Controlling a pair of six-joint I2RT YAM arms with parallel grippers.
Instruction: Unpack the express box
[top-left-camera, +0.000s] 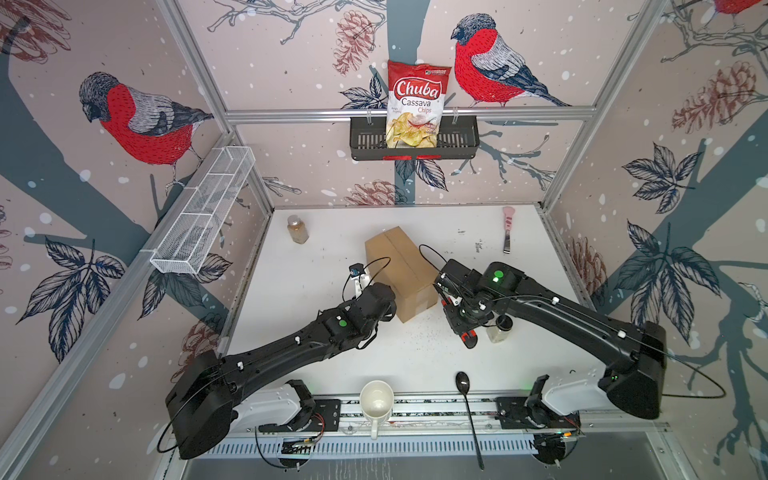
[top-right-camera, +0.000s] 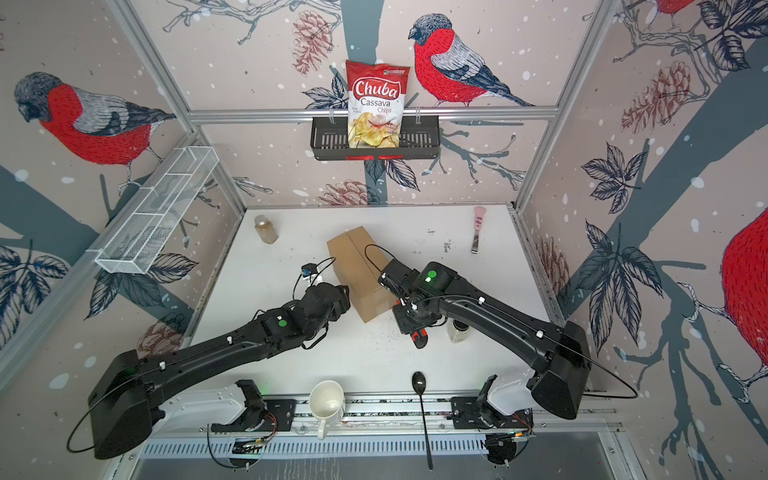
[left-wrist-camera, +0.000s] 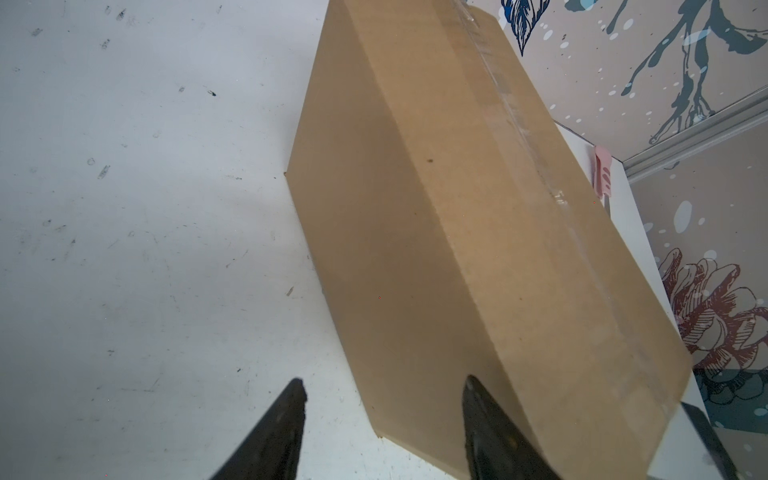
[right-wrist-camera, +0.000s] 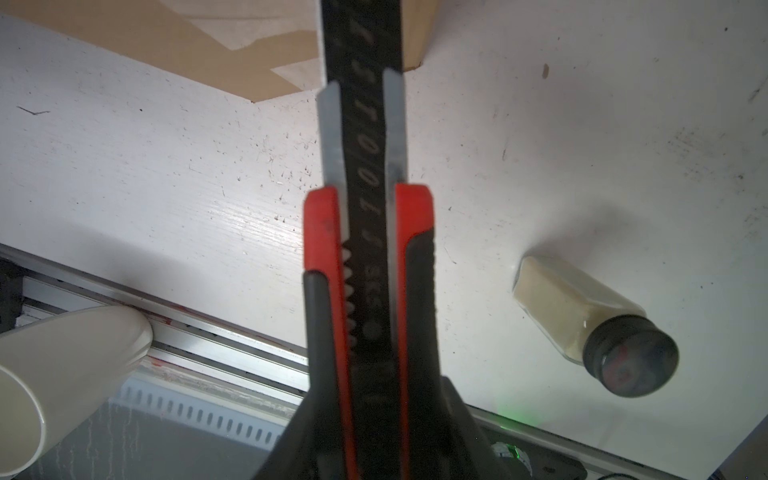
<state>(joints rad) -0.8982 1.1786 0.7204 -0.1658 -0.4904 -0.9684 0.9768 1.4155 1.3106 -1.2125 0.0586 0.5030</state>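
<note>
- The box (top-left-camera: 397, 266) is brown cardboard with its flaps closed and clear tape along the top seam. It lies at an angle near the middle of the white table (top-left-camera: 332, 357), between the two arms.
- The left gripper (left-wrist-camera: 384, 386) has its jaws apart and holds nothing. It is at the box's left side, toward the near end. In the left wrist view one finger shows in front of the cardboard and the other over bare table.
- The right gripper (right-wrist-camera: 368, 291) is closed on a red-and-black knife (right-wrist-camera: 365, 137), just beside the box's near right end. The blade points at the cardboard, but its tip runs out of the wrist view, so contact cannot be told.
- The pale jar (top-left-camera: 498, 330), with a black lid, stands just beside the right gripper.
- The brown jar (top-left-camera: 298, 229) stands at the back left of the table, well apart from the box.
- The pink-handled scraper (top-left-camera: 508, 228) lies at the back right.
- The mug (top-left-camera: 376, 401) and the black spoon (top-left-camera: 462, 383) are at the front edge, between the arm bases.
- The bag of chips (top-left-camera: 417, 104) stands in the black basket (top-left-camera: 461, 139) on the back wall.
</note>
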